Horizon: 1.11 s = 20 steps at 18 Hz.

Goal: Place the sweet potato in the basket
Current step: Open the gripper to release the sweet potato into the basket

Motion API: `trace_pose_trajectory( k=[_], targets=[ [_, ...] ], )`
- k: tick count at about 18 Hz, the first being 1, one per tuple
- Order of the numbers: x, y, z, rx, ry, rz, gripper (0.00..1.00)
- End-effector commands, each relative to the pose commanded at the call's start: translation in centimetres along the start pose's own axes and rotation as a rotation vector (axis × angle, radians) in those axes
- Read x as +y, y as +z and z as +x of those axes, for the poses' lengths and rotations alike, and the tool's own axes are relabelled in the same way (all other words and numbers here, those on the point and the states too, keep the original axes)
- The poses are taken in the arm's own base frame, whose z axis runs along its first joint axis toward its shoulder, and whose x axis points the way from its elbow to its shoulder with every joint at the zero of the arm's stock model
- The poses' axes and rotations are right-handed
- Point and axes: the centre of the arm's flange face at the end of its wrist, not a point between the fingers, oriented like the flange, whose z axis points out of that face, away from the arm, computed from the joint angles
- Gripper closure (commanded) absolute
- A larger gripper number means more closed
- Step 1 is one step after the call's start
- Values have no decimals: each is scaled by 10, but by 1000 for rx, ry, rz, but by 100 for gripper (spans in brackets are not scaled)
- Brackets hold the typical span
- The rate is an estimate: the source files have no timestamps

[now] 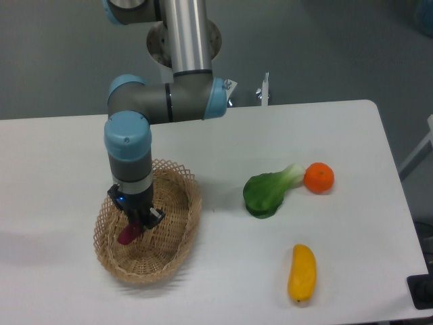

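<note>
**Clerk:** Item one, the pincer. State?

**Arm:** My pincer (137, 225), lowered inside the basket (181, 230), clenched on the sweet potato (127, 234). The magenta tuber sticks out down and to the left from between the fingers, tilted. Whether its low end touches the basket floor I cannot tell; the weave and my wrist hide that.

**Clerk:** Item two, the basket.

**Arm:** Oval wicker, light tan, lacy rim, on the table (223, 271) at the left. My pincer hangs over its left half, near the wall on that side.

**Clerk:** Other stock?

**Arm:** Leafy green vegetable (267, 193) mid-table, orange (318, 178) touching or just beside its pale stalk, yellow fruit (302, 273) nearer the front edge. All well apart from the basket.

**Clerk:** Stage of the job?

**Arm:** By my reckoning, nearly done: the tuber is within the rim, only the release is left.

**Clerk:** Hazards?

**Arm:** Three. One: the tuber is held off-centre and tilted, so on release it may roll against the near wall or lodge in the open weave. Two: a fingertip could snag the lacy rim as I lift out, dragging or tipping the light basket. Three: if the tuber sticks to a finger, it may ride up and drop outside.
</note>
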Motion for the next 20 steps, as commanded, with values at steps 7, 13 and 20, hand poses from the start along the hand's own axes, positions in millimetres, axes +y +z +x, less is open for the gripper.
trace_pose_trajectory(
  k=[7, 13, 20],
  targets=[
    [0, 3, 13, -55, 69, -59, 43],
    [-3, -26, 4, -101, 50, -17, 0],
    [14, -86, -72, -203, -58, 61, 0]
  ],
)
